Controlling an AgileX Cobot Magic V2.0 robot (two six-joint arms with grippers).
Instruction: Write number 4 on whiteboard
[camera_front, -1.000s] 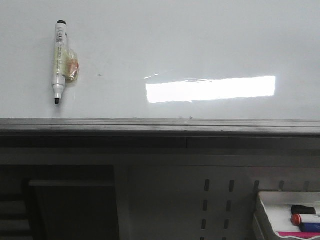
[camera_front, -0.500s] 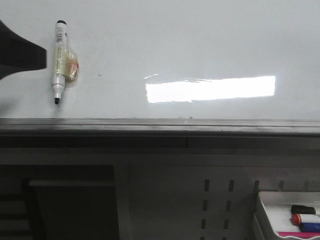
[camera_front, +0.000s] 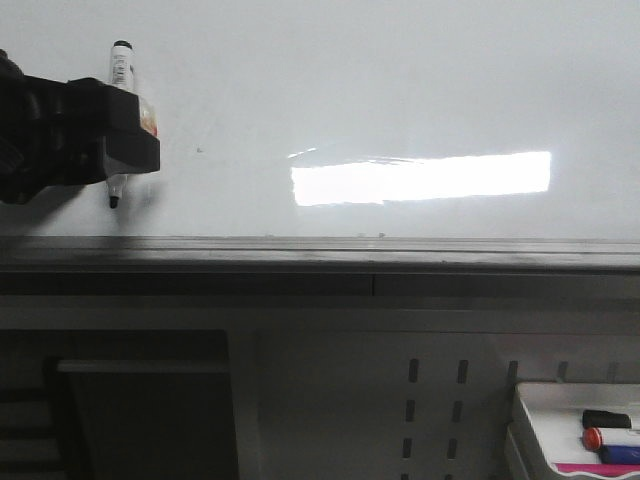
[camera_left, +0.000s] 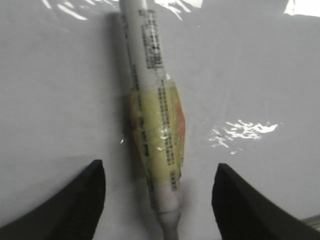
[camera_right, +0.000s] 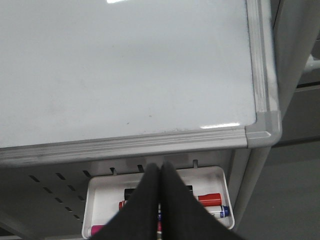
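Observation:
The whiteboard (camera_front: 400, 90) fills the upper half of the front view, with a grey rail (camera_front: 320, 252) below it. No number 4 shows on it. A white marker (camera_front: 121, 62) with yellow tape sticks upright to the board at the far left, its black tip (camera_front: 114, 201) pointing down. My left gripper (camera_front: 135, 140) covers the marker's middle. In the left wrist view the marker (camera_left: 155, 130) lies between the open fingers (camera_left: 80, 200), untouched. My right gripper (camera_right: 160, 200) is shut and empty, below the board's lower right corner (camera_right: 262, 127).
A white tray (camera_front: 540, 430) with several markers, red (camera_front: 612, 437) among them, hangs on the grey perforated panel (camera_front: 400, 400) at the lower right; it also shows in the right wrist view (camera_right: 100, 200). A bright light glare (camera_front: 420, 178) lies on the board.
My left gripper has come in from the left edge and now straddles the marker on the board. The marker has not moved.

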